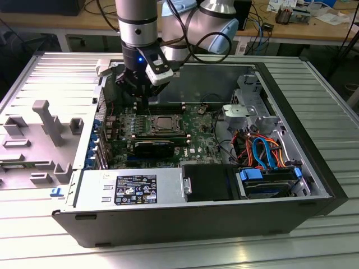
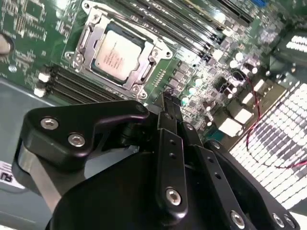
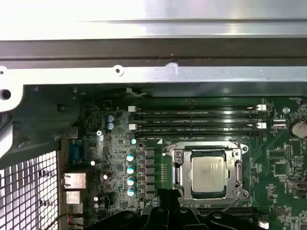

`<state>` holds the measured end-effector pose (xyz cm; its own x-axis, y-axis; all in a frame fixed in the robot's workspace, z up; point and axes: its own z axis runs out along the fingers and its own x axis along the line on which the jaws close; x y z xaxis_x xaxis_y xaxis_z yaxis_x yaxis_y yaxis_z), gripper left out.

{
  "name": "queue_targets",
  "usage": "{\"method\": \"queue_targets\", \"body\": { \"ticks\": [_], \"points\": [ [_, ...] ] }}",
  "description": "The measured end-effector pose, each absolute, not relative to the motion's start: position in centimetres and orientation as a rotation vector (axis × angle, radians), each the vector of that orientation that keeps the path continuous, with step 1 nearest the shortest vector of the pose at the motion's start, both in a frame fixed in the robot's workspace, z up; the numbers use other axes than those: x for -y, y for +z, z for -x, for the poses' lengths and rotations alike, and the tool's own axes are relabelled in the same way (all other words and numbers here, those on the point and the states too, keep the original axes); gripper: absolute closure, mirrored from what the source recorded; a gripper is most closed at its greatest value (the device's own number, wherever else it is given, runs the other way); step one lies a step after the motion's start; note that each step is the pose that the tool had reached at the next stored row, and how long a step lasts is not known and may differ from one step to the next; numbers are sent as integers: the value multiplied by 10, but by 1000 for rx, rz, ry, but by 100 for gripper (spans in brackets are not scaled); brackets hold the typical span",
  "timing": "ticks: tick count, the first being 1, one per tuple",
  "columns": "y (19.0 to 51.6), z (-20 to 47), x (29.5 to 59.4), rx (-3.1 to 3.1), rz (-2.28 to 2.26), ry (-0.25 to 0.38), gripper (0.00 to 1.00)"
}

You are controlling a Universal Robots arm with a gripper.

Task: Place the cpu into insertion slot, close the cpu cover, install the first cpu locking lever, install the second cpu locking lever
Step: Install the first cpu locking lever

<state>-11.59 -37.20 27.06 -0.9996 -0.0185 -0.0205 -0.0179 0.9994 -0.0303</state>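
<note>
The cpu [image 3: 208, 173] [image 2: 117, 53] [image 1: 166, 122], a silver-grey square chip, lies flat in the socket on the green motherboard [image 1: 196, 126]. The silver cpu cover [image 3: 178, 167] [image 2: 86, 40] lies down around it, framing the chip through its window. The insertion slot beneath is hidden by chip and cover. A thin lever wire [image 3: 201, 142] runs along one socket edge. My gripper [image 2: 168, 98] [image 3: 168, 201] [image 1: 140, 95] hangs above the board beside the socket, apart from it, its black fingers shut together on nothing.
Long black memory slots [image 3: 196, 115] lie next to the socket. A black card [image 1: 154, 147], the power supply [image 1: 132, 188], a drive cage [image 1: 247, 109] and coloured cables [image 1: 263, 151] crowd the open case. A grey fixture [image 1: 47, 120] stands at the exterior view's left.
</note>
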Motion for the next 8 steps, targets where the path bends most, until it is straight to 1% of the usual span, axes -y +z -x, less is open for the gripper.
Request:
{"method": "queue_targets", "body": {
  "ticks": [2, 8],
  "points": [
    [270, 118, 372, -3119, 87, -45, 89],
    [269, 131, 372, -3119, 76, -39, 89]
  ]
}}
